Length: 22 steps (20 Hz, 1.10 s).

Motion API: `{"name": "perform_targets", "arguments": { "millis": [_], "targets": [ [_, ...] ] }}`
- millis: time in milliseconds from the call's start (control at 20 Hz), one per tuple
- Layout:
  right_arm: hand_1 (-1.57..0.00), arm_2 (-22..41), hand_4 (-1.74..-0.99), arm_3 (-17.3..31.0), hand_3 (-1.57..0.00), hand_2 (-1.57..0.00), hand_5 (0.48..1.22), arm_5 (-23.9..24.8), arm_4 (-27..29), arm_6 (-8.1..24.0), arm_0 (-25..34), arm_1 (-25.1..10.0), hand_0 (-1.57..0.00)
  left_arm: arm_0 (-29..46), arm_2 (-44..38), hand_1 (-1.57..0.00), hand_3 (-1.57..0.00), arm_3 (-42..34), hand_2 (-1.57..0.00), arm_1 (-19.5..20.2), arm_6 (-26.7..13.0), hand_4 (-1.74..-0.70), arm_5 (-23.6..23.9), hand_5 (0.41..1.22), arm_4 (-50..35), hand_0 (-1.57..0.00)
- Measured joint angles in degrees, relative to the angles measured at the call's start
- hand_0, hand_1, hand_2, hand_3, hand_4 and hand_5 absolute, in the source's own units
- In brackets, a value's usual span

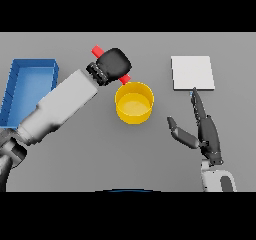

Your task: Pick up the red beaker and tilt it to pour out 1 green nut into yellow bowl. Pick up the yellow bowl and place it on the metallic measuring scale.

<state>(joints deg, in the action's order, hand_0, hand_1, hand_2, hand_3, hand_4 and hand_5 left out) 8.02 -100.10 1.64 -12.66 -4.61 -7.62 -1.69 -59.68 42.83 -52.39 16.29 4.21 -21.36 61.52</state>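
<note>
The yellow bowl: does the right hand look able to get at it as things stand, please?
Probably yes. The right hand lies open on the table beside the yellow bowl, with bare table between them. The left hand holds the red beaker over the bowl's far rim, not the near side.

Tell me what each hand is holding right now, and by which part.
The left hand is closed round the red beaker at its middle, tilted above the yellow bowl. The right hand holds nothing.

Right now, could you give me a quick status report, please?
Left hand shut on red beaker, over yellow bowl. Right hand open, idle. Scale unobstructed.
</note>
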Motion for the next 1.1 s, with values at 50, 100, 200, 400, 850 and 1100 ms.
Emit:
{"name": "perform_targets", "arguments": {
  "millis": [50,100,200,400,850,1100],
  "targets": [
    [0.0,0.34,-1.205,0.05,0.0,0.0,0.584,0.46,-0.84,-0.32,-0.45,0.17,0.0,-0.56,1.27,-1.57,-1.51,-0.01,-1.57,-0.18,0.17,-1.73,-0.77,1.22,1.07,-1.57],
    [0.0,-0.11,-1.193,0.54,0.0,0.0,0.578,0.8,-0.73,0.02,-0.15,0.14,0.0,-1.22,2.72,-1.57,-1.52,0.73,-1.57,-0.37,0.78,-1.73,-0.43,1.22,2.49,-1.57],
    [0.0,-0.67,-1.173,0.41,0.0,0.0,0.572,1.05,-0.12,-0.72,-0.16,0.18,0.0,-3.1,5.22,-1.57,-1.54,0.96,-1.57,-0.09,2.48,-1.74,-0.33,1.221,4.98,-1.57],
    [0.0,-0.34,-1.147,0.08,0.0,0.0,0.566,1.33,-0.48,-0.55,0.17,0.54,0.0,-5.85,9.88,-1.57,-1.56,2.41,-1.57,0.09,4.52,-1.74,-0.4,1.221,9.58,-1.57],
    [0.0,-0.64,-1.13,0.1,0.0,0.0,0.577,1.03,-0.22,-1.8,-0.03,0.02,0.0,-10.61,18.03,-1.57,-1.57,5.58,-1.57,-0.91,7.66,-1.73,3.22,1.221,18.52,-1.57],
    [0.0,-0.11,-1.138,-0.02,0.0,0.0,0.565,1.69,-0.89,-0.95,-0.31,0.91,0.0,-19.25,19.52,-1.57,-1.57,6.09,-1.57,-0.86,11.41,-1.73,2.08,1.221,21.6,-1.57]
  ]
}}
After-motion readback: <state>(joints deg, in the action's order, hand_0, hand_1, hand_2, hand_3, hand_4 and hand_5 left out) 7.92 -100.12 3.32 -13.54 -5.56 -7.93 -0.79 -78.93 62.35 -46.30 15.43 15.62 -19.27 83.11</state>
